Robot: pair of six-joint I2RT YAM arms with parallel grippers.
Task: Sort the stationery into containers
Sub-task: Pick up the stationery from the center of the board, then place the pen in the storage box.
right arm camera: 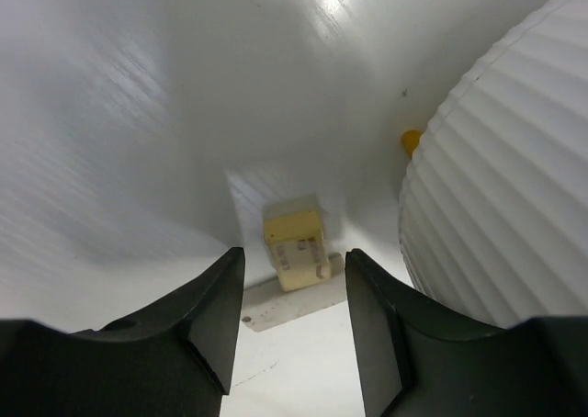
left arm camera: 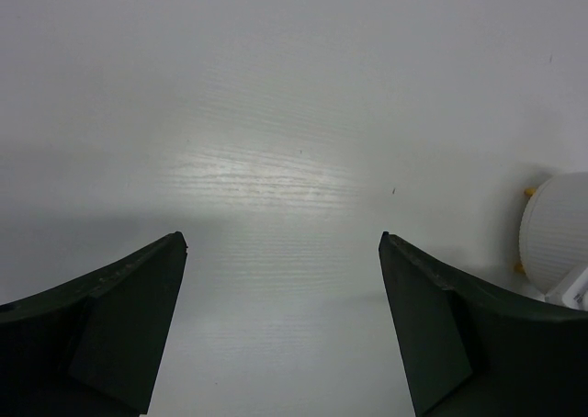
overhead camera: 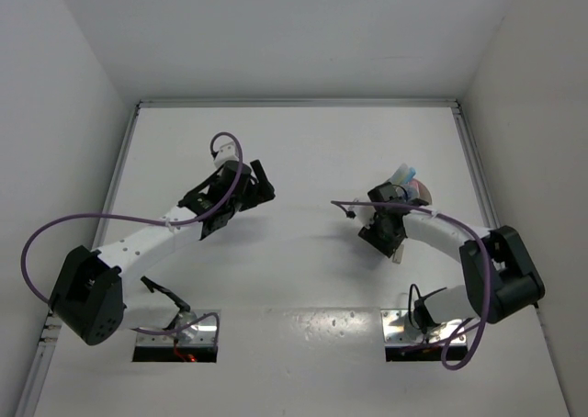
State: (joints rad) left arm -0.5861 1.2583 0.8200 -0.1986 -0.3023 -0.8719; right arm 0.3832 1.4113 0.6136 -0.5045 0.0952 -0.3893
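The low white ribbed tub stands at the right of the table with pastel sticks poking up from it. It fills the right side of the right wrist view and shows at the left wrist view's right edge. A small tan block lies on the table just in front of the tub. My right gripper is open, low over the table, its jaws either side of the block and not touching it. In the top view my right gripper hides the block. My left gripper is open and empty over bare table, left of centre.
A small yellow bit shows at the tub's foot. White walls enclose the table on the left, back and right. Purple cables loop off both arms.
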